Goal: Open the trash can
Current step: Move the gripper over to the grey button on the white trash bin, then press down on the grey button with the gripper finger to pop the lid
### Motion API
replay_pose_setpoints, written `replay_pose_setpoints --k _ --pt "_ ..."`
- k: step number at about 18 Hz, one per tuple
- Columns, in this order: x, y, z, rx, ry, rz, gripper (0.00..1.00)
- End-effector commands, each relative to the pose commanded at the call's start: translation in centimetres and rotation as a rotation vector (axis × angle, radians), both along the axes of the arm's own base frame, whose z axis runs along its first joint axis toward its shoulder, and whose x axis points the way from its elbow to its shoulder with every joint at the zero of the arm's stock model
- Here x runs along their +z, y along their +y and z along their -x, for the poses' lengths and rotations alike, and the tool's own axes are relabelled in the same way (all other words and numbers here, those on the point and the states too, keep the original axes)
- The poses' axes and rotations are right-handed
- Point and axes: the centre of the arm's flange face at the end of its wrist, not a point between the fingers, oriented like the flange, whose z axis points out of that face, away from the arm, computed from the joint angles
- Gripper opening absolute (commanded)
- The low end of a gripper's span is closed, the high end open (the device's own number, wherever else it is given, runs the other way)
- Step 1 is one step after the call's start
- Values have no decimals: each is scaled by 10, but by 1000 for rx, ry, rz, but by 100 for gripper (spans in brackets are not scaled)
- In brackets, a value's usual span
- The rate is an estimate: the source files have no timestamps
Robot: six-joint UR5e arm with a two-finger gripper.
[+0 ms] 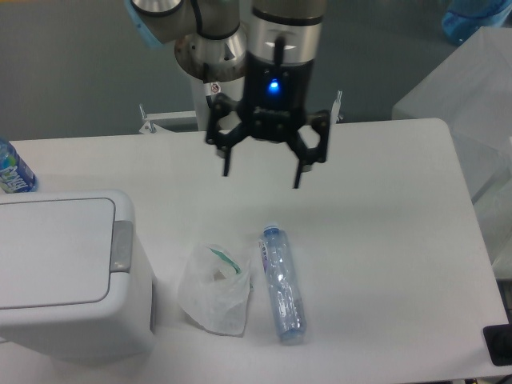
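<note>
The trash can (68,276) sat at about 8 o'clock on the tabletop (384,240), its left side and lower front cut off by the frame edge, so its full shape could not be seen. What showed was a boxy white plastic body with rounded corners, a flat smooth lid (52,252) lying closed, and a small grey tab (122,246) on the lid's right edge.

Just to the right of the can, at about 6 o'clock, lay a crumpled clear plastic bag (214,288) with a bit of green inside; what else it held was too faint to tell. Touching or nearly touching the bag's right side lay a clear plastic bottle (282,284) on its side, its blue cap pointing toward 12 o'clock.

The hand (262,178) hung above the tabletop at about 12 o'clock, well apart from the can, its two black fingers (298,172) spread wide with nothing between them. A blue light glowed on its dark body. The upper arm went out of frame at the top.

At 9 o'clock a second bottle (12,172) with a blue label was half cut off by the left edge. The tabletop was plain matte white with rounded corners. Behind it the floor was grey, and pale translucent sheeting (472,104) covered something at 2 o'clock. A small dark object (500,344) at 4 o'clock was cut off.
</note>
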Motion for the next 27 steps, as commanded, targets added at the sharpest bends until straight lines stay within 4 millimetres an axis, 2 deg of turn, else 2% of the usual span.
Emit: replay_pose_setpoints --k 3,7,14,27 --pt "-18 33 -13 19 -17 -29 100" --pt "-31 55 -21 19 -27 -44 100" --pt "-50 71 -31 40 -73 -24 100" --pt "-68 77 -39 47 -105 1 100"
